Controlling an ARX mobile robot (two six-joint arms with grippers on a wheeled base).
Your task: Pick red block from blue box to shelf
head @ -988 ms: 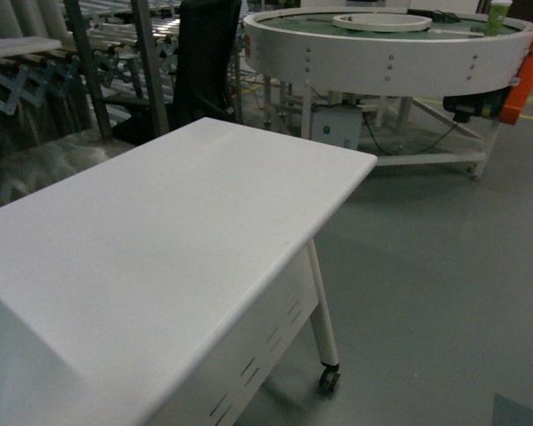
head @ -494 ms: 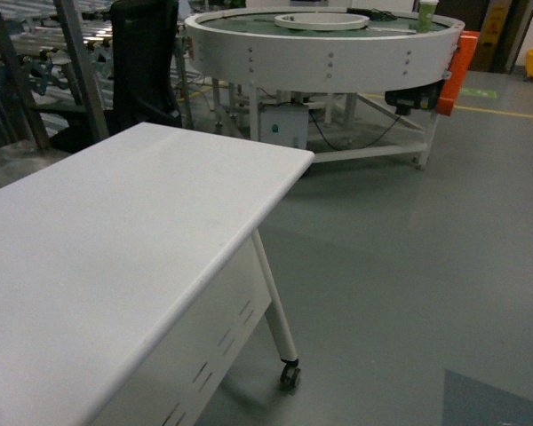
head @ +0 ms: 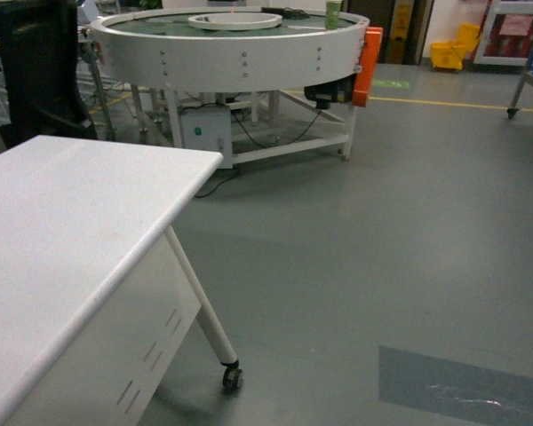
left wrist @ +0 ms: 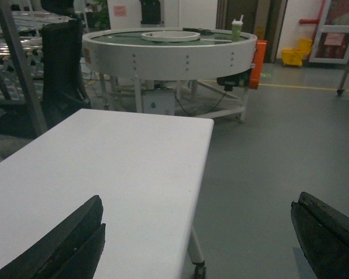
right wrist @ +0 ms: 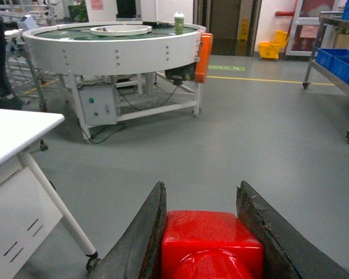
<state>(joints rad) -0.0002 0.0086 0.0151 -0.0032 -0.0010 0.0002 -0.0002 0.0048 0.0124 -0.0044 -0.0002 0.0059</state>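
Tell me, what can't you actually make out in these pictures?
- Red block: right wrist view only; its lower part is cut off by the bottom edge and its sides are covered by the right gripper.
- Left gripper: only its finger ends show, at the bottom edge of the left wrist view.
- Both arms: absent from the head view.
- Blue box: only an edge shows in the head view.
- Cup on the round table: too small to read.
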